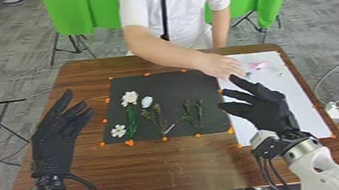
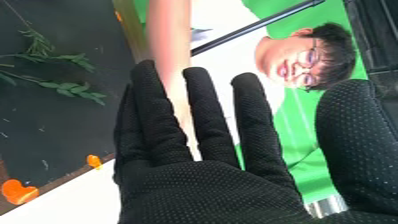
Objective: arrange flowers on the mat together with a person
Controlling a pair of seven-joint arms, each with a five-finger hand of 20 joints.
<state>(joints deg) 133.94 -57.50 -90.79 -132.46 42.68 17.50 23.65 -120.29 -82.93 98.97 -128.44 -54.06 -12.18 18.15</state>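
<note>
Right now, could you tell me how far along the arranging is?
White flowers and green stems already lie on the black mat. The pink flower on the white sheet, beside the person's hand, is likely left to place. The robot's left hand and right hand are open and hold nothing.

no legible text, label, brand, number or sign found in either view.
</note>
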